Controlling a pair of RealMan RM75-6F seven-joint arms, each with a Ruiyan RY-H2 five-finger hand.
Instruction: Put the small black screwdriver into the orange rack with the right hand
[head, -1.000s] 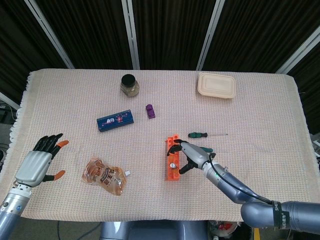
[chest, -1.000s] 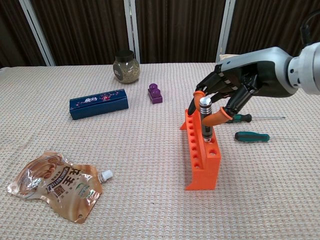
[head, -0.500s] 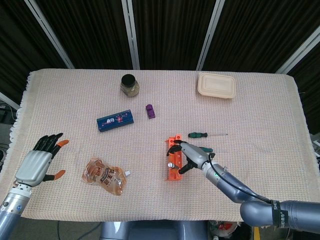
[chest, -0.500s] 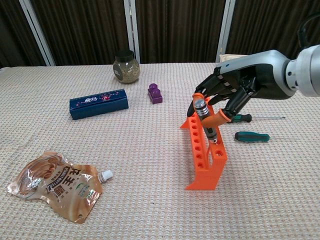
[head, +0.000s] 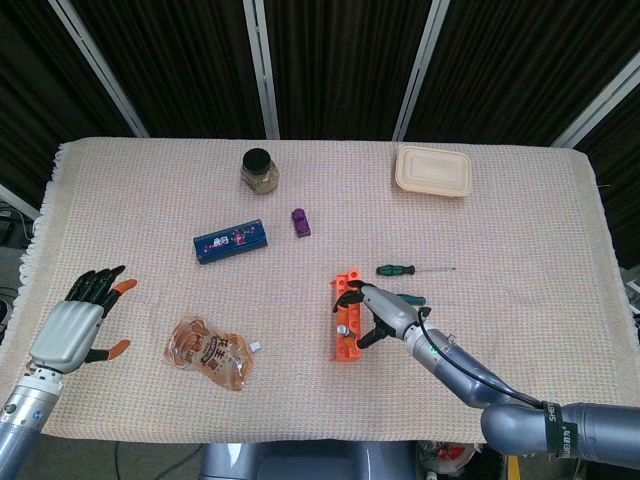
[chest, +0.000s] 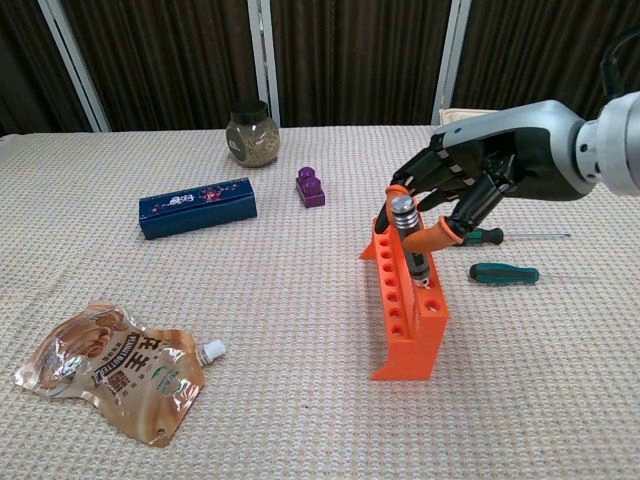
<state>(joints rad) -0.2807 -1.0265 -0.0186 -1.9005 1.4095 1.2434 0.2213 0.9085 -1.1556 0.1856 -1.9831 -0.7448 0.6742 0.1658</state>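
The right hand (chest: 455, 190) pinched the small black screwdriver (chest: 408, 235), whose tip seemed to sit in a hole of the tilted orange rack (chest: 405, 300), toward the table's (head: 520, 300) front right. The left hand (head: 75, 325) hung open over the table's left side. Dark curtains (chest: 350, 60) stood behind.

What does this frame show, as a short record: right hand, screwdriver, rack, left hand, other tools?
right hand: pinches the small black screwdriver
screwdriver: tip in a hole of the orange rack, leaning
rack: tilted, one side lifted
left hand: holds nothing, fingers apart
other tools: two green-handled screwdrivers on the cloth right of the rack
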